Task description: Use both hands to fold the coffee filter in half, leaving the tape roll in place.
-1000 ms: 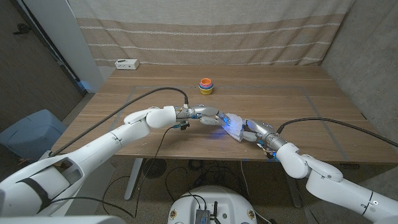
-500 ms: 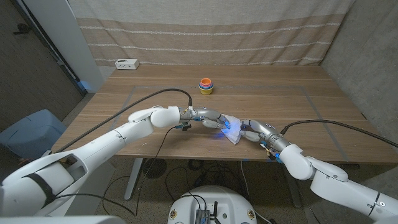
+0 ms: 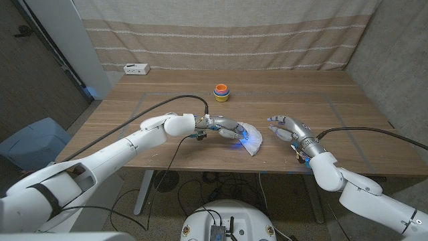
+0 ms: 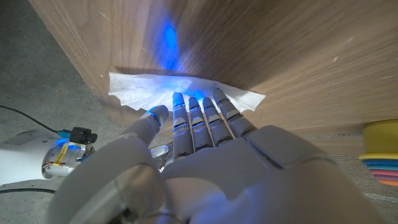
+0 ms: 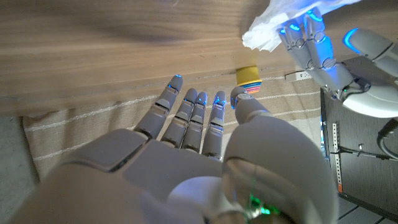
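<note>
The white coffee filter (image 3: 253,140) lies folded into a half-round near the table's front edge, lit blue. My left hand (image 3: 224,126) reaches in from the left, its straight fingers pressing on the filter (image 4: 134,91); the left wrist view shows the fingers (image 4: 202,115) side by side on the paper. My right hand (image 3: 288,127) hovers to the right of the filter, apart from it, fingers spread and holding nothing. The right wrist view shows those spread fingers (image 5: 196,109), with the filter (image 5: 267,32) under the left hand (image 5: 313,48) beyond. The orange, yellow and blue stack of nesting cups (image 3: 221,92) stands further back.
A small white box (image 3: 136,68) sits at the table's back left corner. The wooden table (image 3: 334,114) has bare room to the right and behind. A striped curtain hangs at the back. A blue bin (image 3: 33,142) stands on the floor at left.
My right hand has let go of the filter and drawn off to the right, fingers spreading. The left hand stays on the filter, which now lies folded on the table.
</note>
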`<state>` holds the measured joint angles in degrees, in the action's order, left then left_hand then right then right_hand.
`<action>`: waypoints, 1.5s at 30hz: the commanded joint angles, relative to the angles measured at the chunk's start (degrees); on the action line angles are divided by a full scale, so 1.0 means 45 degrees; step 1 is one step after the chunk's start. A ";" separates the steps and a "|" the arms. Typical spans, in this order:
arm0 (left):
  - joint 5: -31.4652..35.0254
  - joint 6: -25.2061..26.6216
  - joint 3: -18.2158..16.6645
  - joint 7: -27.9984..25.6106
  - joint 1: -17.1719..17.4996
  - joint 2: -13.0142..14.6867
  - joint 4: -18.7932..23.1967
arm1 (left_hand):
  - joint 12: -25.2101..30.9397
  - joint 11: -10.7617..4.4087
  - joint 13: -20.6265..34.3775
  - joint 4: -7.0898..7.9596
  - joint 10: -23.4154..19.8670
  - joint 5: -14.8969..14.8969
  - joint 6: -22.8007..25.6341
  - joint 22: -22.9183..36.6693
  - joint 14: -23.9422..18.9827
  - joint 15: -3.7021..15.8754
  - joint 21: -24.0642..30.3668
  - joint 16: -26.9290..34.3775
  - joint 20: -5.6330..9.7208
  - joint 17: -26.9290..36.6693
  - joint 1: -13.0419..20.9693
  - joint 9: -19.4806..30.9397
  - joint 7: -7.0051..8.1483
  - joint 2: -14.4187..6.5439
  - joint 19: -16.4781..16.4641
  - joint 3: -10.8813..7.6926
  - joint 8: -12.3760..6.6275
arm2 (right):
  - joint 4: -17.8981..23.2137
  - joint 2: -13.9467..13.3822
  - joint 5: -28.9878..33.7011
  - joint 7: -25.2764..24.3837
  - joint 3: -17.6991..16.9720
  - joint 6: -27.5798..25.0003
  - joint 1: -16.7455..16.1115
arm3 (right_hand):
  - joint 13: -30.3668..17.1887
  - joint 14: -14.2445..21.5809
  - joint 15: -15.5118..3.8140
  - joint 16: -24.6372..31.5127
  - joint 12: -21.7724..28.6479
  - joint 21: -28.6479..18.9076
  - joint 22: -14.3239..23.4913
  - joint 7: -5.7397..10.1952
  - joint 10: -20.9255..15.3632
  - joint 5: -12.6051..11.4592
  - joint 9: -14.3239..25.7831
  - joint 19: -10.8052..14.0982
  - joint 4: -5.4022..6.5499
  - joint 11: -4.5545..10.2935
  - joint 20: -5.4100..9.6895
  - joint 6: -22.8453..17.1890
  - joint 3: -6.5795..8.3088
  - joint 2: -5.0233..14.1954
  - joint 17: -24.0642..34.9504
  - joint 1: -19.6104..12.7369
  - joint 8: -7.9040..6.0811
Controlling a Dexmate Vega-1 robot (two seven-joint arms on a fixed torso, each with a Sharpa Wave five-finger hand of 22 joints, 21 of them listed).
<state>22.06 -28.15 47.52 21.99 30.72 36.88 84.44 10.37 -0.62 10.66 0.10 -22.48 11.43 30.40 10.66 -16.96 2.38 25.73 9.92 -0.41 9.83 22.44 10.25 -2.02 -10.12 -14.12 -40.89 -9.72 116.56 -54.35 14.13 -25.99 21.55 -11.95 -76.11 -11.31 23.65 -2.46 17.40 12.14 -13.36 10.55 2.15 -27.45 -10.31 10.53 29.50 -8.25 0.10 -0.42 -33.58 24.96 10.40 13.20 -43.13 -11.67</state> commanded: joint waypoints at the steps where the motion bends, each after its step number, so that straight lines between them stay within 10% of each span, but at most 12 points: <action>1: 0.0011 0.0112 0.0134 0.0047 -0.0194 -0.0110 -0.0107 | 0.0076 0.0006 0.0039 0.0116 0.0041 -0.0044 -0.0091 0.0016 0.0098 0.0080 -0.0042 0.0027 -0.0002 -0.0003 -0.0116 0.0061 -0.0003 -0.0033 0.0090 -0.0056 -0.0078 | 0.0261 -0.0205 0.0350 -0.0122 -0.0429 0.0478 -0.0238 | -0.0038 -0.0067 -0.0520 -0.0027 -0.0023 -0.0004 0.0027 -0.0009 0.0024 0.0082 0.0026 -0.0022 0.0347 -0.0031 -0.0101 -0.0002 -0.0417 -0.0500 0.0100 0.0657 0.0064; 19: -0.0120 0.0072 0.0156 0.0000 -0.0251 -0.0111 -0.0250 | 0.0093 -0.0007 0.0037 0.0212 0.0184 -0.0099 -0.0314 0.0015 0.0202 0.0079 -0.0099 0.0023 -0.0020 -0.0022 -0.0280 0.0058 0.0078 0.0002 0.0157 -0.0098 -0.0068 | 0.0210 -0.0121 0.0847 0.2316 0.1193 -0.0947 0.1152 | -0.0045 -0.1182 -0.0523 -0.0476 -0.0339 0.0270 0.0026 0.0287 0.1158 -0.0042 0.0041 -0.0760 0.0160 0.0243 -0.0010 0.0437 -0.0528 -0.0317 0.0110 0.0543 0.0216; 45: -0.0213 -0.0445 0.0198 0.0025 -0.0483 -0.0180 -0.0615 | 0.0137 -0.0025 0.0034 0.0265 0.0228 -0.0137 -0.0395 0.0014 0.0237 0.0088 -0.0141 0.0036 -0.0043 -0.0042 -0.0416 0.0054 0.0084 0.0019 0.0174 -0.0167 -0.0105 | -0.0588 0.0207 0.1446 0.2841 0.2567 -0.1239 0.2030 | -0.0042 -0.1071 -0.0670 -0.0433 -0.0169 0.0180 0.0021 0.0662 0.1074 -0.0057 0.0044 -0.0631 -0.0209 0.0359 0.0114 -0.0119 -0.0313 -0.0144 0.0070 -0.0227 0.0012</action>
<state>21.63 -28.86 48.46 22.18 28.94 36.21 82.41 10.61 -0.73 10.67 1.00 -21.77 10.99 28.76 10.65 -16.03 2.06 25.28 9.92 -0.50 9.60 21.09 10.25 -1.62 -9.97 -13.61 -41.35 -9.97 115.63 -54.16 19.35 -13.80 30.79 -17.00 -68.39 -11.31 18.40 -2.36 15.25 11.03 -12.11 10.52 4.89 -22.00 -10.16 10.53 25.82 -8.74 1.26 0.42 -33.22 23.45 9.66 13.48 -43.32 -11.27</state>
